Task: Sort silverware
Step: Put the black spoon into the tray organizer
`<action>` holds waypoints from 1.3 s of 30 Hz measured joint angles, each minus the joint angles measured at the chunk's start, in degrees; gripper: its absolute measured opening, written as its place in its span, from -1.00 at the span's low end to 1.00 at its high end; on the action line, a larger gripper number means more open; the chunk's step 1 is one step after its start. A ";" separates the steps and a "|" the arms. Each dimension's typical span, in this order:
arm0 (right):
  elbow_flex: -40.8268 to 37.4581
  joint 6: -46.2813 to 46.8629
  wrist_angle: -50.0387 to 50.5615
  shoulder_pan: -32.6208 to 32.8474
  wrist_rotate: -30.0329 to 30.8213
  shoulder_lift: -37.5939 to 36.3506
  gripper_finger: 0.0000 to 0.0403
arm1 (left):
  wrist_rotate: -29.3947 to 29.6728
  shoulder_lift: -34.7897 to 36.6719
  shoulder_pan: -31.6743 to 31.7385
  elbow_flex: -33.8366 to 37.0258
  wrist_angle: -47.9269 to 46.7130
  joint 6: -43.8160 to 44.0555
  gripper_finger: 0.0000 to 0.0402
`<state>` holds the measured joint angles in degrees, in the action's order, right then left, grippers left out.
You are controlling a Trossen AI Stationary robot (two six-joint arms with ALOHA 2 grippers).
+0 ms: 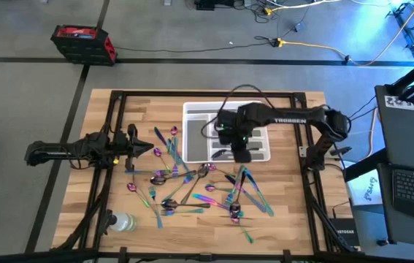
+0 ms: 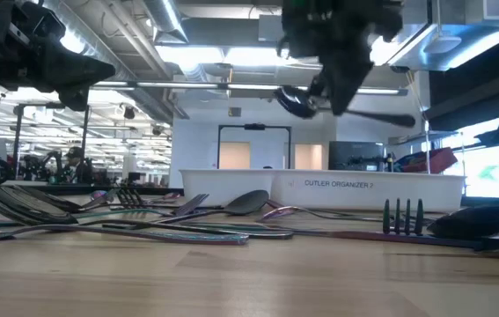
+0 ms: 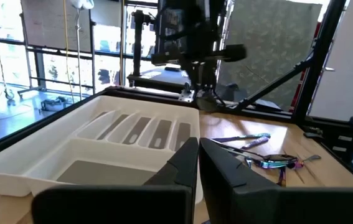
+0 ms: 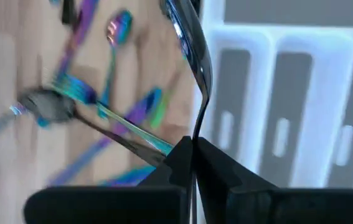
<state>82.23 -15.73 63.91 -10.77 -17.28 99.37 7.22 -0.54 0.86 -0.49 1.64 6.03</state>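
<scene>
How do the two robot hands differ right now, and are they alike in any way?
The right gripper has its fingers shut on a spoon; the left gripper is shut on nothing. The right gripper hangs over the near edge of the white tray; the left gripper waits by the table's left edge, away from the tray. Both are dark, two-fingered and closed.

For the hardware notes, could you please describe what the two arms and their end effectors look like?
Both arms are dark, nearly black, jointed tubes. The right arm carries white TROSSEN lettering along its forearm and dark cables near its base. The left arm shows no readable marking. Each end effector has two flat, dark, wedge-shaped fingers.
</scene>
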 joint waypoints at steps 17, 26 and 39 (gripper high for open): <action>-18.28 -2.46 -17.13 -6.53 -5.08 0.61 -1.00 | 0.00 0.00 -0.02 -0.01 0.01 -0.01 -1.00; -20.89 0.44 -20.82 -6.50 -3.70 0.57 -0.99 | 0.00 0.02 0.00 0.00 0.01 0.01 -1.00; -20.89 0.18 -21.54 -2.98 0.84 0.57 -0.63 | 0.00 0.02 -0.02 -0.02 0.01 -0.01 -1.00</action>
<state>61.34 -15.54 42.37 -13.76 -16.45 99.94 7.22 -0.51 0.84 -0.51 1.65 6.02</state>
